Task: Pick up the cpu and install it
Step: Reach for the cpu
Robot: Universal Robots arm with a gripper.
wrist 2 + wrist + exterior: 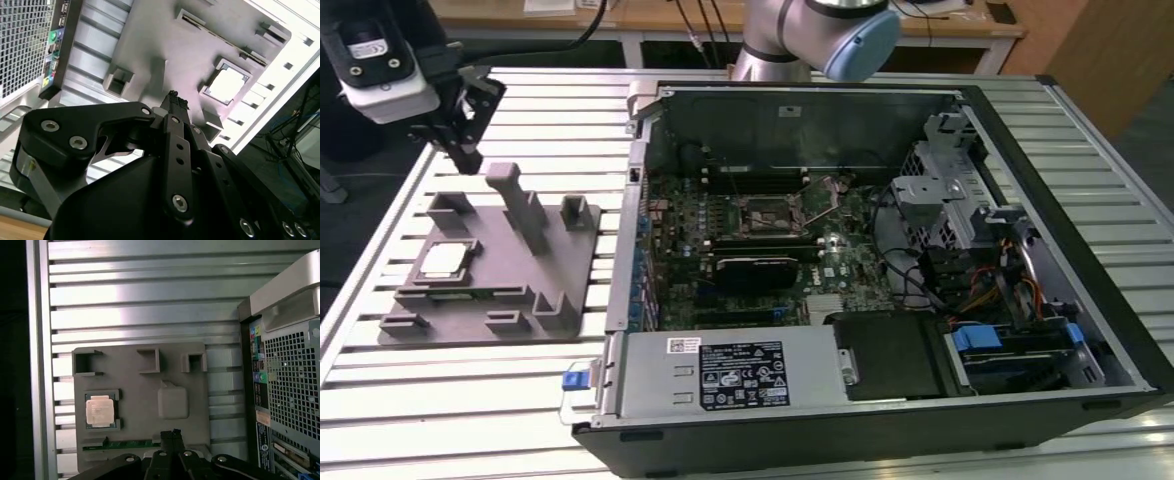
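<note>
Where the cpu (442, 262) lies, upright posts (527, 205) stand near.

Slatted metal table (454, 400), wooden desk (654, 18) behind

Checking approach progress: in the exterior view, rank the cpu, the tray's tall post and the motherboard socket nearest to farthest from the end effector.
1. tall post, right beside the end effector.
2. cpu, in its pocket at the exterior view's left.
3. motherboard socket, inside the case, toward the exterior view's right.
</note>
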